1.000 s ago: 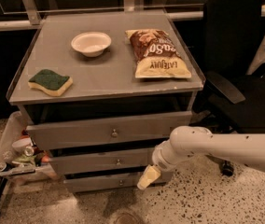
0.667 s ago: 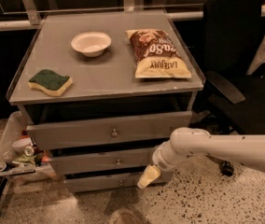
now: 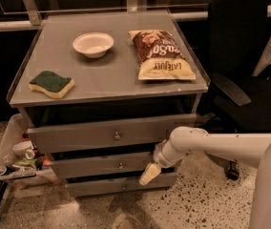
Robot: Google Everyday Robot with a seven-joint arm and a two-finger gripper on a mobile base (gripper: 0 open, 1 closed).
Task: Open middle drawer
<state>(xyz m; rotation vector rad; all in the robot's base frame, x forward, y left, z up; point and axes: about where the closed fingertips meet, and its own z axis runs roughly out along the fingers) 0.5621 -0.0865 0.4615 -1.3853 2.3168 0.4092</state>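
Note:
The middle drawer [image 3: 92,166] is the mid-sized grey front in the cabinet, with a small round knob [image 3: 121,165] at its centre. It sits between the taller top drawer [image 3: 78,136] and the shortest bottom drawer [image 3: 102,187]. My gripper [image 3: 149,174], with a cream-coloured tip, comes in from the right on a white arm [image 3: 212,144]. It hangs in front of the right part of the middle drawer, at its lower edge, a little right of and below the knob. It holds nothing that I can see.
On the cabinet top lie a white bowl [image 3: 93,44], a chip bag [image 3: 160,55] and a green-and-yellow sponge [image 3: 51,83]. A black office chair [image 3: 243,56] stands to the right. A tray of clutter [image 3: 16,162] hangs at the cabinet's left. The floor is speckled.
My gripper has sunk slightly and moved away from the camera. The drawers have not moved.

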